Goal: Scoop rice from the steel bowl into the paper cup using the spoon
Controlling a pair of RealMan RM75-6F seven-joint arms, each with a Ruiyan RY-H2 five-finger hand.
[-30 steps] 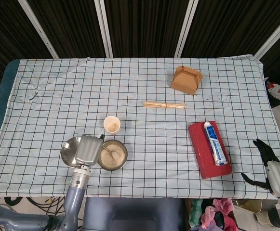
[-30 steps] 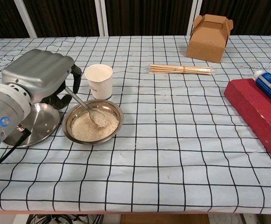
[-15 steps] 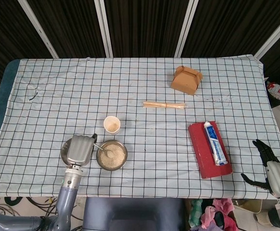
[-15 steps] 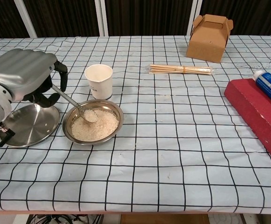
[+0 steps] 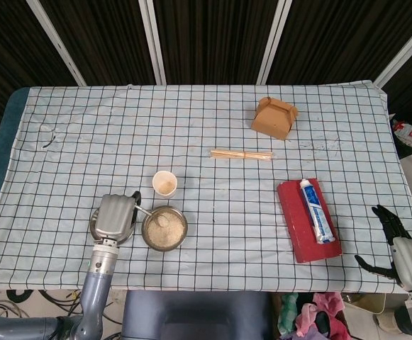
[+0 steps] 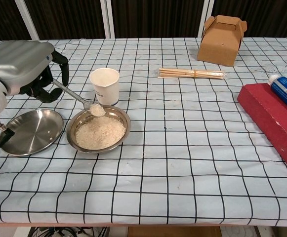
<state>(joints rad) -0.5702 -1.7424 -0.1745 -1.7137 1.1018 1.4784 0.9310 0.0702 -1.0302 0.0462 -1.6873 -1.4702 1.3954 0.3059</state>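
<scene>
No readable text anywhere. Toothpaste tube on the red box has printing, but it's too small and blurred to make out. Paper cup has small dark printing; brown carton is unmarked.

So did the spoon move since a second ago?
Yes. The spoon, held by the left hand, rose out of the steel bowl with rice, now nearer the paper cup.
</scene>
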